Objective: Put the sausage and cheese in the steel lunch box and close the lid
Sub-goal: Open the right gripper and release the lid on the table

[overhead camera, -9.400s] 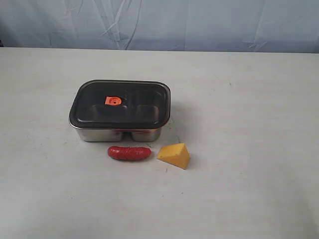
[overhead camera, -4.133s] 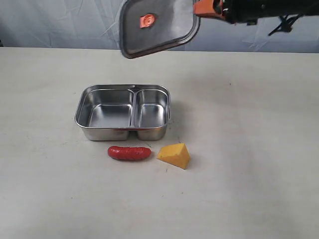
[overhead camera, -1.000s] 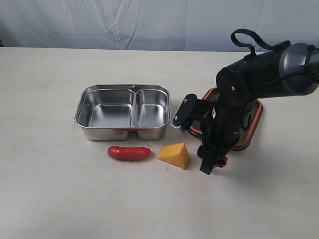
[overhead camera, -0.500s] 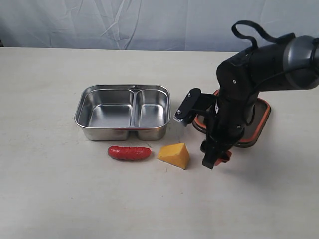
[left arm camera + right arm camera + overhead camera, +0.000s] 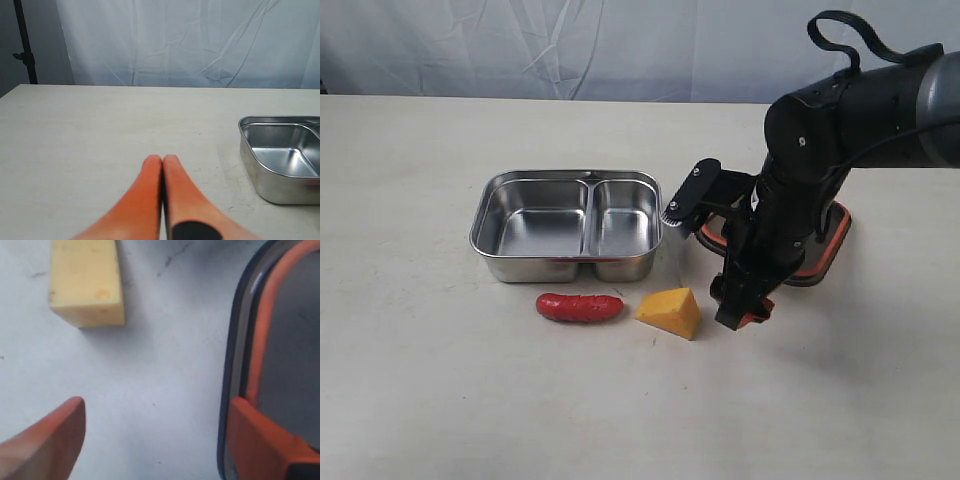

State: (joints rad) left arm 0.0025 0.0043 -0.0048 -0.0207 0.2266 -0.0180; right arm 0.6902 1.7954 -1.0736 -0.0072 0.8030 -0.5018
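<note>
The steel lunch box (image 5: 567, 225) stands open with both compartments bare; its corner also shows in the left wrist view (image 5: 282, 157). In front of it lie the red sausage (image 5: 580, 307) and the yellow cheese (image 5: 669, 312) (image 5: 87, 282). The dark lid (image 5: 828, 245) (image 5: 280, 355) lies on the table to the right of the box, orange seal rim up. My right gripper (image 5: 738, 312) (image 5: 155, 435) hangs open, nothing in it, between cheese and lid, one finger (image 5: 265, 440) over the lid's edge. My left gripper (image 5: 162, 167) is shut on nothing, left of the box.
My right arm (image 5: 820, 140) hides most of the lid in the exterior view. A pale wrinkled cloth backdrop (image 5: 620, 50) stands behind the white table (image 5: 440, 380). A dark stand pole (image 5: 25, 45) shows at the far edge in the left wrist view.
The lid, first on the box, was lifted off and now lies to its right. In the last second my right gripper shifted slightly toward the cheese.
</note>
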